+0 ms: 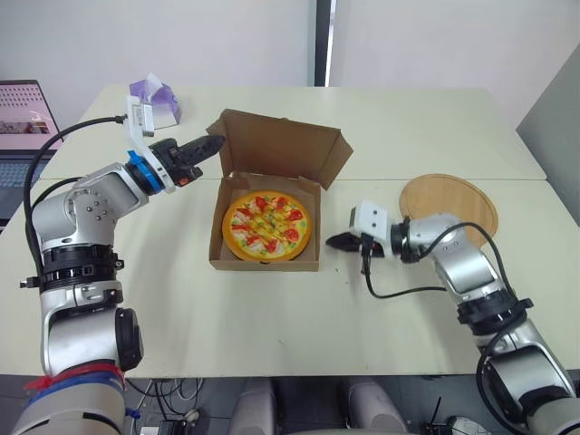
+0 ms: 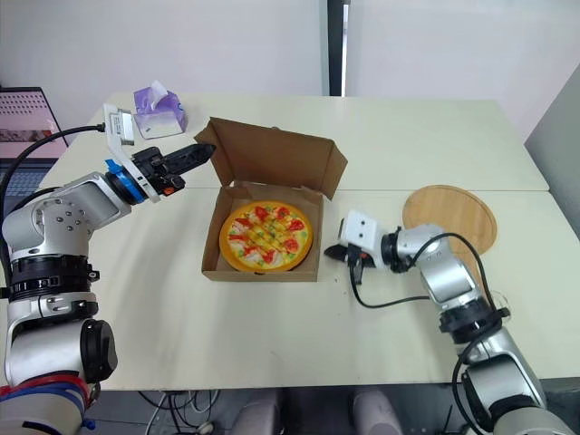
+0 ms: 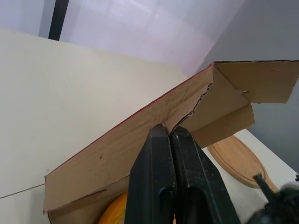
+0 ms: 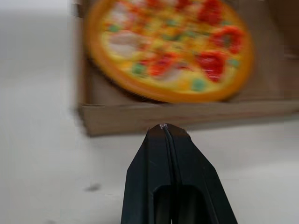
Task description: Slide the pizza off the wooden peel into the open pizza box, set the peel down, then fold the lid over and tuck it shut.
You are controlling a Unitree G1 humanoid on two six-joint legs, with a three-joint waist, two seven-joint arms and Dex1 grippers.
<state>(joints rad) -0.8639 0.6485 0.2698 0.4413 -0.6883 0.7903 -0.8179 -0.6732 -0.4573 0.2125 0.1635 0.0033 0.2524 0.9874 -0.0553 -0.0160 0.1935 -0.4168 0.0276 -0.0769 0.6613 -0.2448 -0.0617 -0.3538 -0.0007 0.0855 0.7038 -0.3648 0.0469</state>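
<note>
The pizza [image 1: 266, 226] lies in the brown cardboard box [image 1: 264, 260] at the table's middle. The box lid [image 1: 281, 147] stands up at the back, leaning slightly forward. My left gripper [image 1: 216, 144] is shut, its tips at the lid's left top corner [image 3: 161, 122]. My right gripper [image 1: 332, 242] is shut with nothing in it, low over the table just right of the box's front wall [image 4: 187, 116]. The round wooden peel [image 1: 453, 205] lies flat on the table behind my right arm.
A purple tissue box [image 1: 156, 96] stands at the back left of the table. A laptop [image 1: 23, 122] sits off the table's left edge. A seam between two tabletops [image 1: 535, 179] runs across behind the peel.
</note>
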